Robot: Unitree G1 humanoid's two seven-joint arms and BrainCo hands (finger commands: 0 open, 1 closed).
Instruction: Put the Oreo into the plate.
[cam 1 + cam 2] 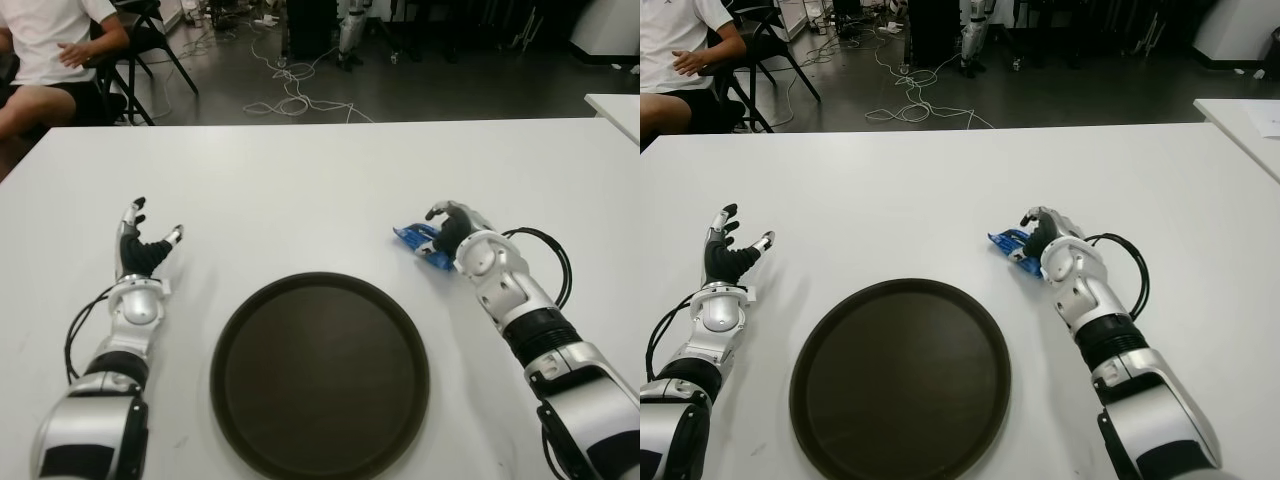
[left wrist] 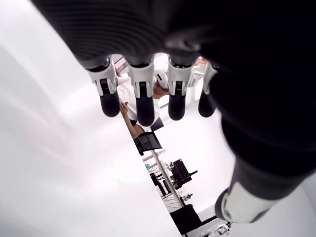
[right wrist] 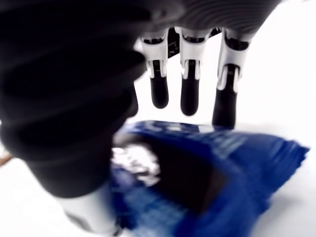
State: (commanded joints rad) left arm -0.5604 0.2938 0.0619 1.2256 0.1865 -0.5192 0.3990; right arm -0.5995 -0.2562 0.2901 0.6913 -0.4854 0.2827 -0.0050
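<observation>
Reaching over the blue Oreo pack point(image 1: 418, 241) on the white table point(image 1: 330, 180), to the right of the dark round plate point(image 1: 320, 375).

At far left we see a seated person point(image 1: 45, 50) beyond the table's edge. Our left hand point(image 1: 143, 250) shows left of the plate, fingers spread and holding nothing. The plate sits between our arms, nothing in it. Our right hand point(image 1: 452, 232) sits over the pack beyond the plate's right rim; its fingers point(image 3: 190, 94) hang straight above the wrapper, and we cannot tell whether they grip it.
</observation>
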